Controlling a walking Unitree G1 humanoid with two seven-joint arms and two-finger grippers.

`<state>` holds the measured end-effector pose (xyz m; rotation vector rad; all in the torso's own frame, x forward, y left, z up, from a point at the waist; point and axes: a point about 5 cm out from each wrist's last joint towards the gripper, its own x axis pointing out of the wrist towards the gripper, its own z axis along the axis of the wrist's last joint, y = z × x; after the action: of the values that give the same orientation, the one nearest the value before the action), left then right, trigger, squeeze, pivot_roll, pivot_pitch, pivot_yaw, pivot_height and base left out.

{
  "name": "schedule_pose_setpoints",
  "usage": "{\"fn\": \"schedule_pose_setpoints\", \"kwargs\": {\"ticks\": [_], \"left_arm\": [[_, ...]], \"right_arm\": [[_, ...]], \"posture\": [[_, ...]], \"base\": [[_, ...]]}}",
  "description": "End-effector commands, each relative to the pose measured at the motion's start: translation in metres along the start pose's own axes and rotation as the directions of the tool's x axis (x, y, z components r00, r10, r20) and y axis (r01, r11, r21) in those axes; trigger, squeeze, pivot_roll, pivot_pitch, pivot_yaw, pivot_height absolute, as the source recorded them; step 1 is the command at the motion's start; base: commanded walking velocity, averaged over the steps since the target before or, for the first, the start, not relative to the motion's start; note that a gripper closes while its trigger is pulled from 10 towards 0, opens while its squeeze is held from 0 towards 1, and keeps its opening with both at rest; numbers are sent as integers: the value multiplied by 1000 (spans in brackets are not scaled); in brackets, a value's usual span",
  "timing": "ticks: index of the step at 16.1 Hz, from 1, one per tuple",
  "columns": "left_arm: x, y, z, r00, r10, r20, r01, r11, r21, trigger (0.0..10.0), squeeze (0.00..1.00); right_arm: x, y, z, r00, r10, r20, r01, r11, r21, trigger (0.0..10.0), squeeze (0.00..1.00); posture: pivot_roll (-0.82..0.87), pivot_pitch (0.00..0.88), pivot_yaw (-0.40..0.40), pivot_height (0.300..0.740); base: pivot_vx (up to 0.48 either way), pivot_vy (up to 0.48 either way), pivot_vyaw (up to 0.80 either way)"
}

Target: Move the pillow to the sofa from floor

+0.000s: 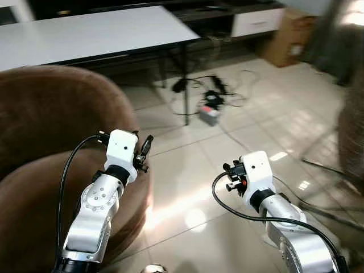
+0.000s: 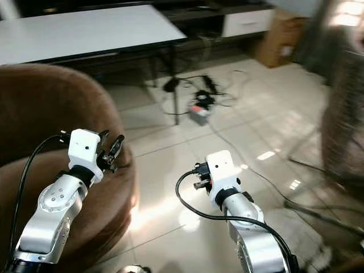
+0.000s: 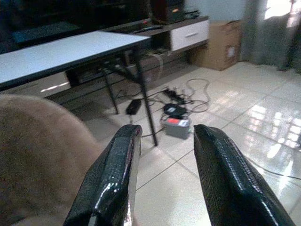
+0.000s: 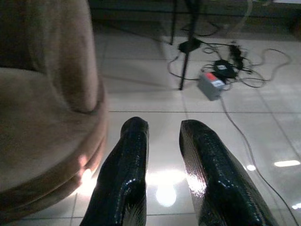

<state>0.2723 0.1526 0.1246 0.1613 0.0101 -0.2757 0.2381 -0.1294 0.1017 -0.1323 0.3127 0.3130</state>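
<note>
Both the left gripper (image 1: 145, 152) and right gripper (image 1: 230, 177) hover parted and empty, brown sofa (image 1: 40, 142) at nine o'clock; the soft, light pillow should pinch easily at a corner.

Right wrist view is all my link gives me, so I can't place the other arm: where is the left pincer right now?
Observer: The left pincer is raised above the seat edge of the round brown plush sofa, fingers apart and holding nothing.
Operator: What does that thin black leg beyond the sofa belong to?
Observer: It carries a long white-topped table that stands behind the sofa.
Operator: Anything further off to the right?
Observer: A brown cardboard box sits on the glossy tiled floor, next to a white drawer front.
</note>
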Motion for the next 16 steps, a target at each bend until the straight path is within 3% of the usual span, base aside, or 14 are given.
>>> {"fn": "schedule_pose_setpoints", "kwargs": {"ticks": [1, 16], "left_arm": [[0, 1, -2, 1000, -6, -13, 6, 1000, 12, 10000, 0], [-3, 9, -1, 1000, 19, -3, -19, 1000, 21, 10000, 0]], "right_arm": [[0, -2, -1, 1000, -18, 0, 18, 1000, 2, 10000, 0], [0, -9, 2, 999, -11, 30, 11, 1000, -1, 10000, 0]], "posture": [[-10, 0, 27, 740], [-3, 0, 31, 740]], "base": [[0, 0, 800], [0, 0, 800]]}}
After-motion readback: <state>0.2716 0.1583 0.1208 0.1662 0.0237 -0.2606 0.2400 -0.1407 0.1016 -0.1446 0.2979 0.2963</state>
